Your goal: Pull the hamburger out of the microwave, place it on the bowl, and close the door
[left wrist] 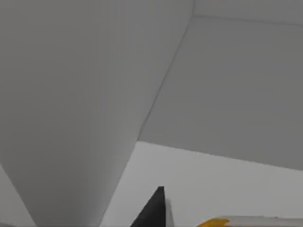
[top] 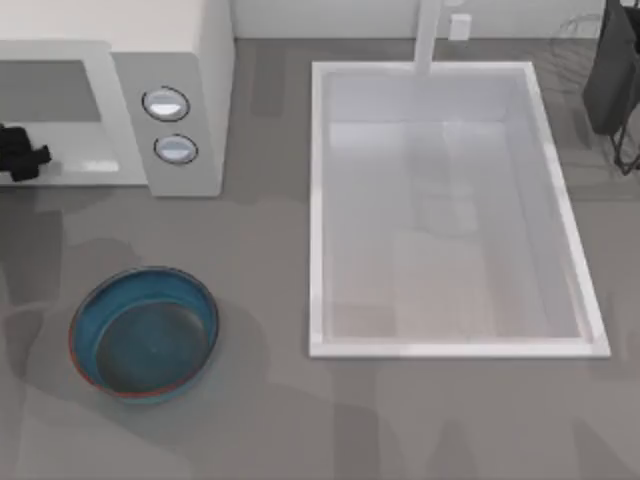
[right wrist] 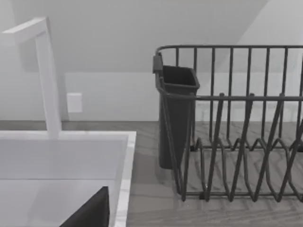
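The white microwave (top: 195,60) stands at the table's back left, its grey cavity (top: 50,90) facing front and two round knobs (top: 166,104) on its side panel. My left gripper (top: 22,152) is at the cavity's mouth, by the left edge. In the left wrist view I see the white inner walls, a black part of the gripper (left wrist: 154,213), and beside it a white and orange-yellow sliver of the hamburger (left wrist: 222,221) at the frame's edge. The blue bowl (top: 145,335) with its reddish rim sits in front of the microwave, nothing in it. The door is out of view.
A big white sink basin (top: 450,340) with a faucet (top: 428,35) takes up the middle and right. My right arm (top: 610,70) is out of the top view, facing a dark wire dish rack (right wrist: 236,142) with a cutlery cup (right wrist: 177,113).
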Tool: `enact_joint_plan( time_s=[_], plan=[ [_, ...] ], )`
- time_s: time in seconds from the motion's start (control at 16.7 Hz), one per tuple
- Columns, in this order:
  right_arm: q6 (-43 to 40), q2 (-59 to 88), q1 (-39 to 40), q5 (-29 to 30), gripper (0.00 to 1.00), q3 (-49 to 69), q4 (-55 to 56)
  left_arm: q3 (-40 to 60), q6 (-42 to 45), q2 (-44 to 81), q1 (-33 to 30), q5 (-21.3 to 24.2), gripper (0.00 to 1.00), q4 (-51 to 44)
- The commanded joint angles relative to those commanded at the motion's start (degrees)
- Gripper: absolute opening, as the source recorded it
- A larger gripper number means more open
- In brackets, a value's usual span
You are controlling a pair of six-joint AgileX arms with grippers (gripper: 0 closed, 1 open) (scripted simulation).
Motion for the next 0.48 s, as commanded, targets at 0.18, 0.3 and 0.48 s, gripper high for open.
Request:
enact_joint_plan(
  time_s=[0.18,0.3,0.48],
  plan=[
    [0.0,0.0,0.0,0.0,1.00,0.0,0.0,-12.2,0.6,-3.5,1.9,1.8,0.00,7.6],
    [0.0,0.0,0.0,0.0,1.00,0.0,0.0,-20.6,1.0,-6.0,3.3,3.0,0.00,12.8],
    [0.0,0.0,0.0,0.0,1.00,0.0,0.0,-30.9,1.6,-9.3,5.1,4.7,0.00,19.8]
  ],
)
